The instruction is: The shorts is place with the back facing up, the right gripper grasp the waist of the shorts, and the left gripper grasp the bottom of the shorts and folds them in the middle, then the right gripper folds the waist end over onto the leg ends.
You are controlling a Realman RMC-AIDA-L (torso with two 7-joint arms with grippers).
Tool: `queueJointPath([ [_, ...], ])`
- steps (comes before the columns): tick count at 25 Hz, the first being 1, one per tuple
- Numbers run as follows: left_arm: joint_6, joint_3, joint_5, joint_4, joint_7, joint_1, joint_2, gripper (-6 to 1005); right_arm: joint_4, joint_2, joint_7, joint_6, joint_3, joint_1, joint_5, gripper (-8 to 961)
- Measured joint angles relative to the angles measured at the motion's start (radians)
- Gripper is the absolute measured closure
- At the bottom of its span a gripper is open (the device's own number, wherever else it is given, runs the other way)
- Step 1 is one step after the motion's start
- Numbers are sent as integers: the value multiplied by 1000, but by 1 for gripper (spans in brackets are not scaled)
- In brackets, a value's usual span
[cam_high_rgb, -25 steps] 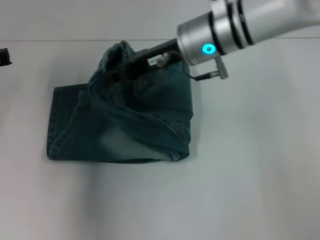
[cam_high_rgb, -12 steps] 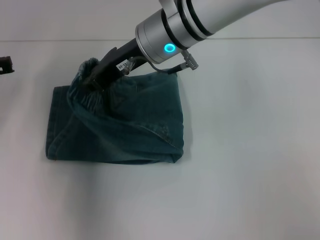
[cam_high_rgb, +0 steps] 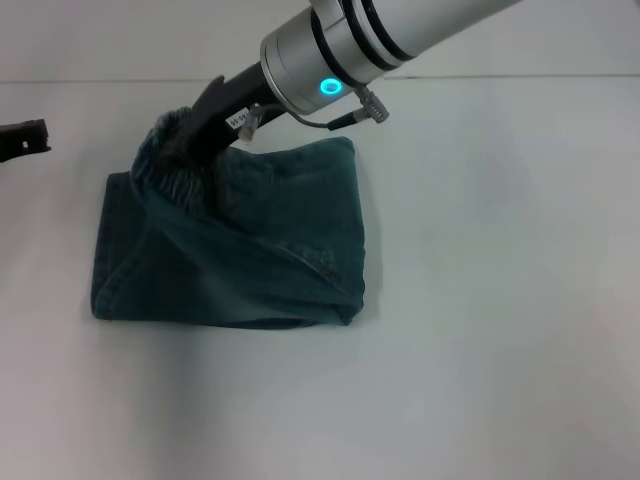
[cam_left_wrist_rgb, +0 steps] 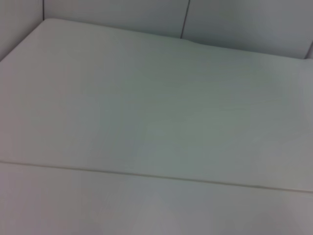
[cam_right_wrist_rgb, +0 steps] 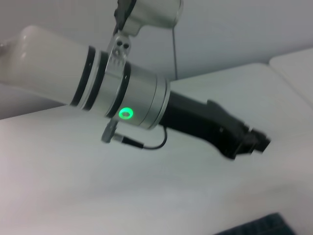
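One gripper worked: the right gripper [cam_high_rgb: 185, 150] was clamped on the waist end [cam_high_rgb: 165, 165] of the shorts [cam_high_rgb: 240, 250], toward the tabletop's [cam_high_rgb: 500, 300] far-left area. A loosening pinch could drop the waistband short of the leg ends [cam_high_rgb: 105, 250]. Left gripper [cam_high_rgb: 25, 138] idled, state unclear.

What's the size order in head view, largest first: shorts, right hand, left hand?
1. The shorts, by far the largest.
2. The right hand, shut on the waist end and partly buried in cloth.
3. The left hand, cut off by the picture's edge, so only its visible part ranks.
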Motion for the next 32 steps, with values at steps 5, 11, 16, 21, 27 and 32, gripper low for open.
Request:
queueJointPath([
  [5,10,9,0,-14,0,-3,0,934,-3,-2,-144,20,-17,-6,42,874],
  [11,7,13,0,-44,2,-9,1,935,3,0,-273,79,-130,-11,110,738],
  [16,2,14,0,-48,6,-9,1,935,-52,-5,-285,116,-166,-84,203,579],
  [21,-9,12,-5,-42,2,-8,-1,935,-269,-7,-297,131,-199,-310,322,426],
  [27,4,10,-54,-14,0,0,-4,910,-433,-17,-303,118,-228,-545,470,356],
  [32,74,12,-131,34,17,22,-5,849,-468,-26,-323,34,-197,-694,567,332],
])
